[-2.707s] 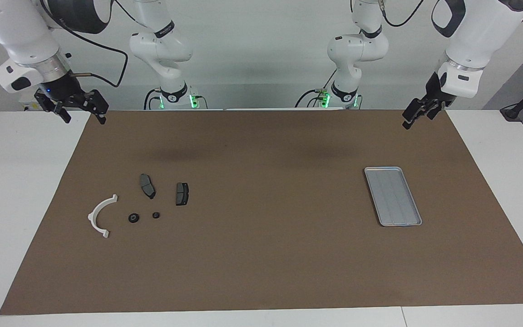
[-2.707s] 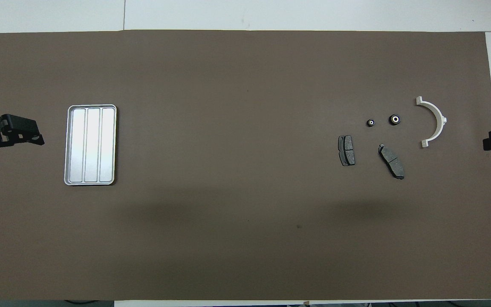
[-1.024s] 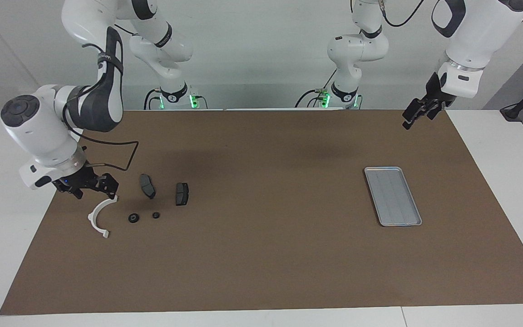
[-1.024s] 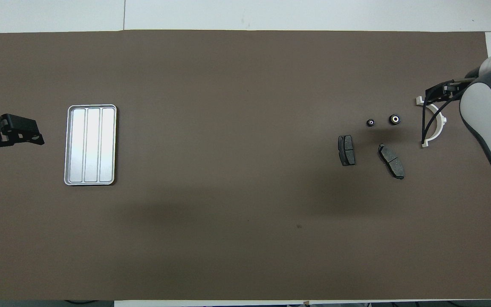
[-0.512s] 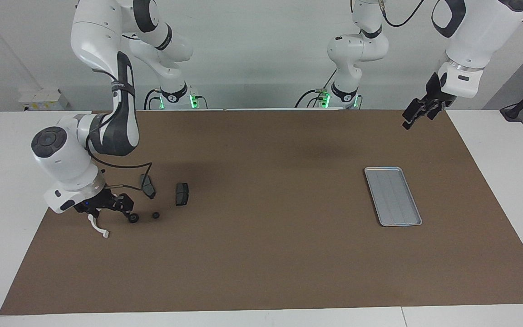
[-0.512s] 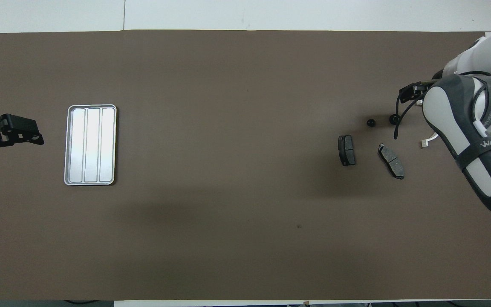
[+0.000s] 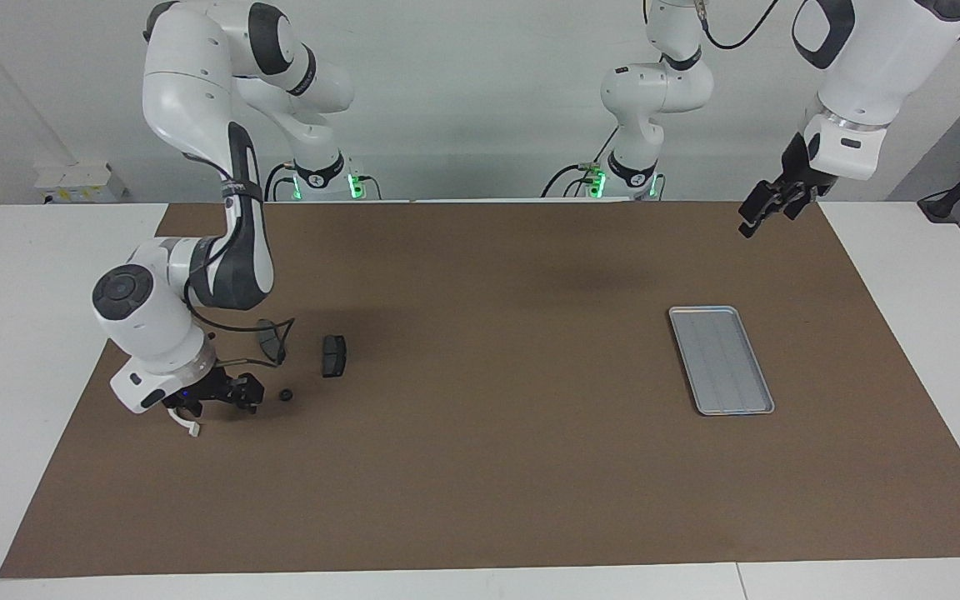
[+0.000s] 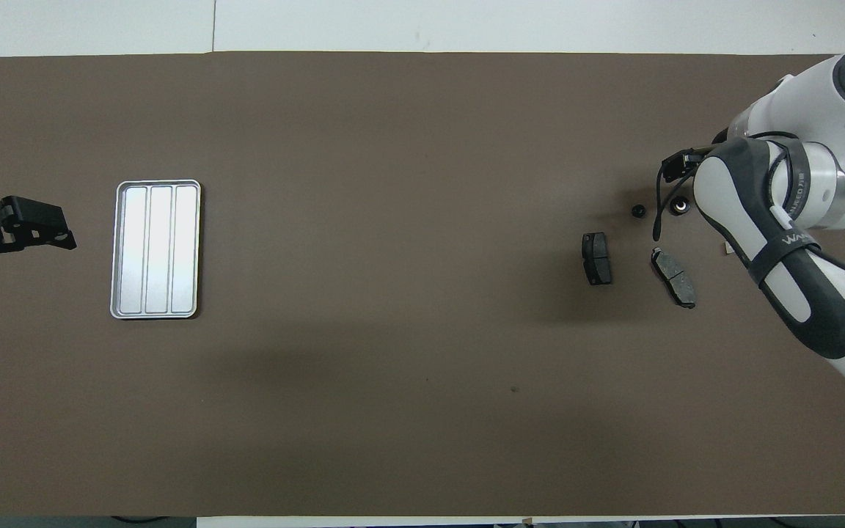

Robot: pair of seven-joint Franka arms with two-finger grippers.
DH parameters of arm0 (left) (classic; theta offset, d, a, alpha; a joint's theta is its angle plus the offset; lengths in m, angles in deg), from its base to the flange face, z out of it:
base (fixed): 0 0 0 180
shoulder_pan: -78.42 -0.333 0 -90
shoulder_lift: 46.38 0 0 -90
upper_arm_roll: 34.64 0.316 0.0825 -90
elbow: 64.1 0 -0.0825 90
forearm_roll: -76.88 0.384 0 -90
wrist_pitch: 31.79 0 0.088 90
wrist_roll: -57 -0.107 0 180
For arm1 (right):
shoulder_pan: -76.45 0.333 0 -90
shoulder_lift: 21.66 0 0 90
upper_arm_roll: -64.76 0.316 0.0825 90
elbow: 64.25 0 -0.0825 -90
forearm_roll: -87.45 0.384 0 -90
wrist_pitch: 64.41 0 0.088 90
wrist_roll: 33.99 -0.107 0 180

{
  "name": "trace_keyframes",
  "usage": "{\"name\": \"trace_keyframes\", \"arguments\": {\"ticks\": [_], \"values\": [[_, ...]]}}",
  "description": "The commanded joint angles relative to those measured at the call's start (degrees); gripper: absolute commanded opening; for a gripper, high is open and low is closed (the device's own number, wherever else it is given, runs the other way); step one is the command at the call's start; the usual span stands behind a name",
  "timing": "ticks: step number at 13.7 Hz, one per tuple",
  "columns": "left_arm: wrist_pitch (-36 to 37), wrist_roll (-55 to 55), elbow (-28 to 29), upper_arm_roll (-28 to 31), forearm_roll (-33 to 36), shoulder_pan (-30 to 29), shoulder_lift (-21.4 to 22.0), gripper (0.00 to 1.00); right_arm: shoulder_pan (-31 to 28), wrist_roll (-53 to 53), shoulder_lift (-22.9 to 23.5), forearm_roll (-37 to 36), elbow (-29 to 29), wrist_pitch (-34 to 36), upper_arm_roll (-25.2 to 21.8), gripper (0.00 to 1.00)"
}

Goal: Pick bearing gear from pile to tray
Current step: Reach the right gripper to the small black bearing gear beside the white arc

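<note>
Your right gripper, jaws wide and empty, hung over the larger small black round bearing gear near the table's right-arm end; the flat silver-grey metal tray sat bare, left gripper waiting open.

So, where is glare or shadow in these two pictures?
Overhead view: the tray glares almost white, and a broad soft shadow darkens the brown mat beside the brake pad. Facing view: the same tray looks dull grey, no glare; soft blurred shadows lie on the mat.
</note>
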State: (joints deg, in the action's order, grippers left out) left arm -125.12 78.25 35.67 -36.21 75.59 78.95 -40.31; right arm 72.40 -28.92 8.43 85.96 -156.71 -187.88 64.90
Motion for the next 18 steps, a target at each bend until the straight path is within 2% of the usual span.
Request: {"name": "trace_keyframes", "arguments": {"ticks": [1,16,17,18], "values": [[0.5,-0.3,1.2,0.2,-0.3,0.2,1.3,1.00,-0.1,0.3,-0.4,0.5,-1.2,0.4,0.2,0.97],[0.5,-0.3,1.2,0.2,-0.3,0.2,1.3,1.00,-0.4,1.9,-2.8,0.6,-8.3,-0.6,0.2,0.95],[0.5,-0.3,1.2,0.2,-0.3,0.2,1.3,1.00,-0.4,1.9,-2.8,0.6,-8.3,-0.6,0.2,0.89],[0.6,-0.3,1.2,0.2,-0.3,0.2,1.3,1.00,-0.4,1.7,-2.8,0.6,-8.3,-0.6,0.2,0.79]]}}
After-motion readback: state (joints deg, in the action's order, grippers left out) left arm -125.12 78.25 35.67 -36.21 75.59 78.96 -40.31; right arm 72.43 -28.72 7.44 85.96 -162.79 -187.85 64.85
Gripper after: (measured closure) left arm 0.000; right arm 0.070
